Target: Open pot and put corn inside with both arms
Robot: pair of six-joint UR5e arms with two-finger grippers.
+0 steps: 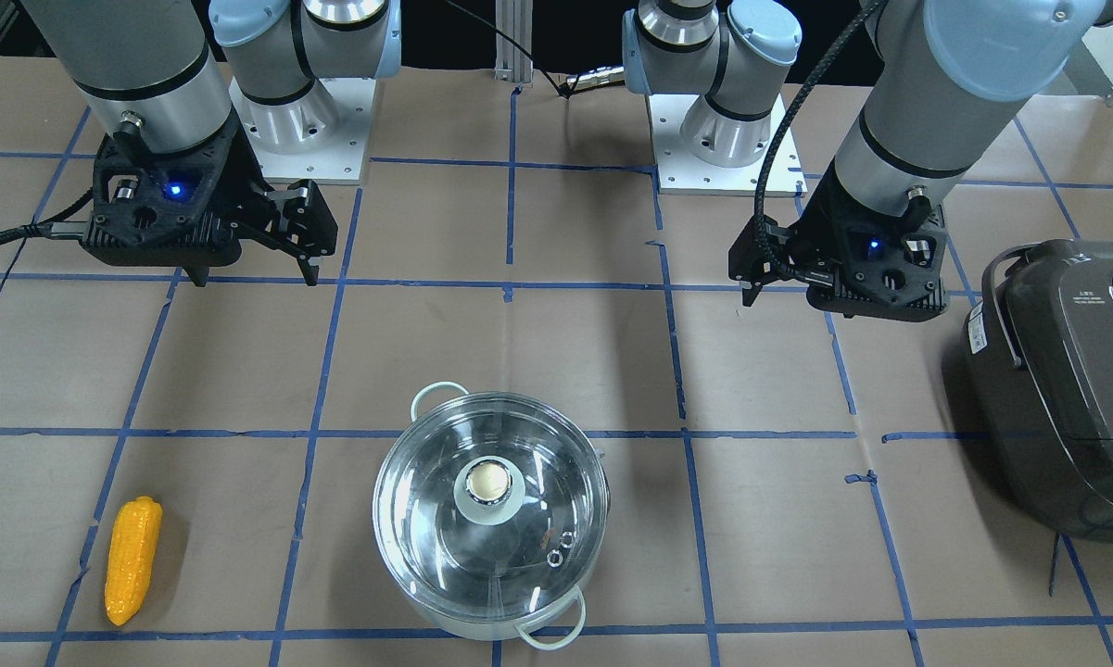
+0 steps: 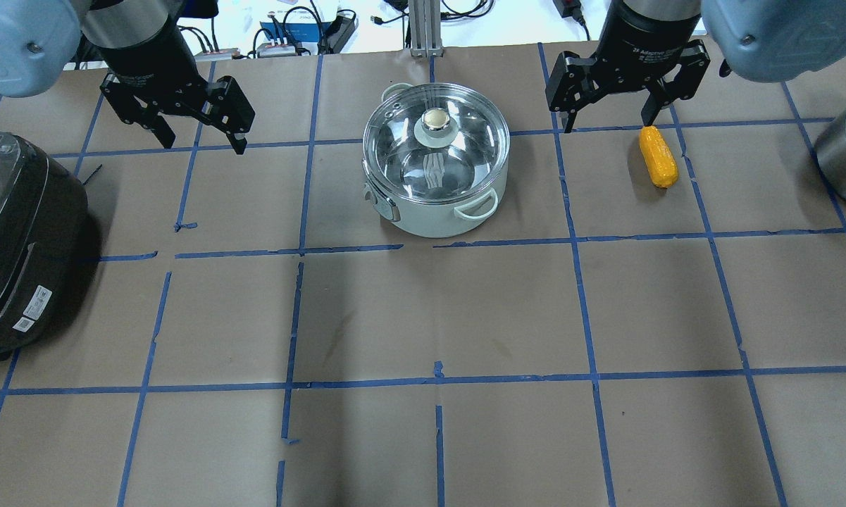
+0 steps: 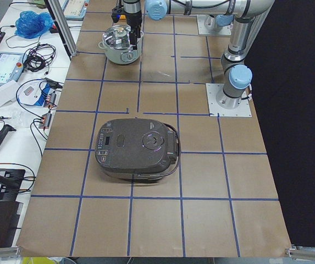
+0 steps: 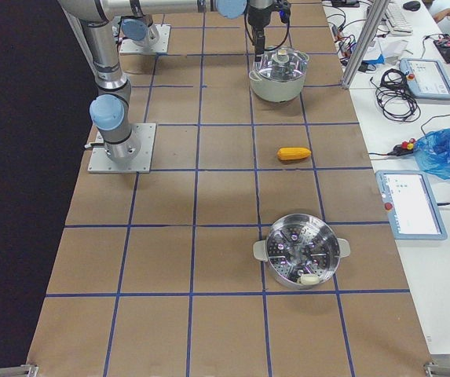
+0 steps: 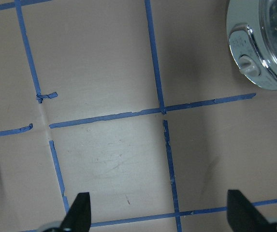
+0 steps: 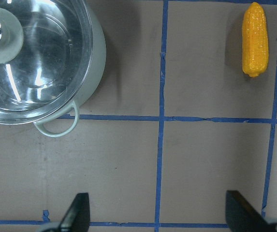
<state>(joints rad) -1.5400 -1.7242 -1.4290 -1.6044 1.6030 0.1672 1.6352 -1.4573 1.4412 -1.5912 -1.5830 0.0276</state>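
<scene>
The steel pot [image 2: 437, 190] stands at the table's far middle, its glass lid [image 2: 465, 151] closed with the pale knob on top. It also shows in the front view [image 1: 491, 519] and the right wrist view [image 6: 41, 63]. The yellow corn [image 2: 658, 156] lies on the paper to the pot's right, and shows too in the front view [image 1: 132, 559] and the right wrist view [image 6: 255, 38]. My right gripper [image 2: 608, 116] is open and empty, above the table between pot and corn. My left gripper [image 2: 201, 137] is open and empty, left of the pot.
A dark grey rice cooker [image 2: 14, 239] sits at the left edge of the table. A steel steamer pot [image 4: 299, 259] stands at the right end. Blue tape lines grid the brown paper. Cables and devices lie beyond the table's far edge.
</scene>
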